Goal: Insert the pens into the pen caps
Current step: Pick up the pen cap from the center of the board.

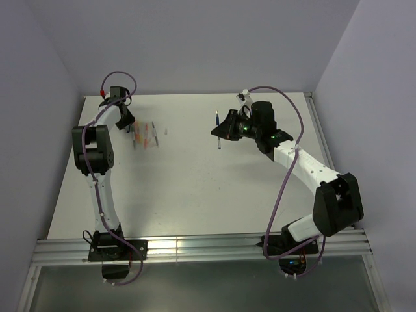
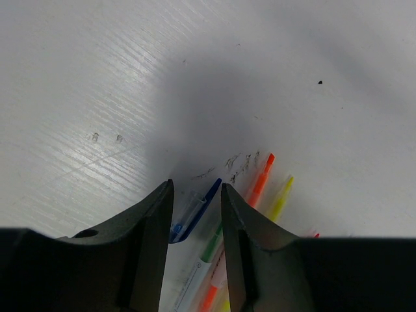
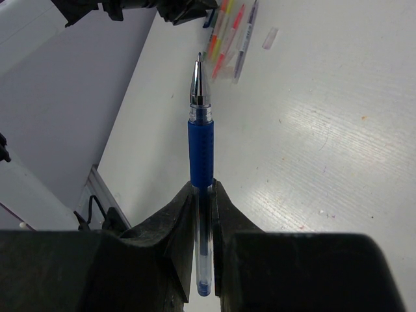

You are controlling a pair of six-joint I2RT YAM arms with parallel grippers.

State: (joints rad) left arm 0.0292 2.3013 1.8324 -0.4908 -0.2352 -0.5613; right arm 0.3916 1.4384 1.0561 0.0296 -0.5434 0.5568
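At the far left of the tabletop [image 1: 195, 188], the left gripper [image 2: 197, 185] sits low over a small heap of loose pens [image 1: 148, 134]. Its jaws are part-way apart and straddle a blue cap [image 2: 194, 216] that lies slantwise on the surface between them. The pads look close to it, but I cannot tell whether they pinch it. Just right of that cap lie an orange pen [image 2: 260, 182] and a yellow pen [image 2: 279, 198], tips pointing away, near enough that a careless close could catch them too. The cap looks like a light, hard plastic tube with a clip, likely to skid on the smooth top. It is best taken across its body, leaving the open mouth free. A white-barrelled pen [image 2: 188, 279] under the jaws carries print too small and blurred to read, and no brand is legible anywhere. A little right of the heap, a clear cap [image 1: 168, 130] lies by itself. Well to the right, above the tabletop, the right gripper [image 3: 201, 190] has its jaws narrow and clamped on the clear barrel of a blue pen [image 3: 200, 146]. The hold is just behind the blue rubber sleeve, with the metal tip pointing towards the back of the table. The pen looks stiff, slim and slick, and held that far back its tip may wander when pressed into a cap.
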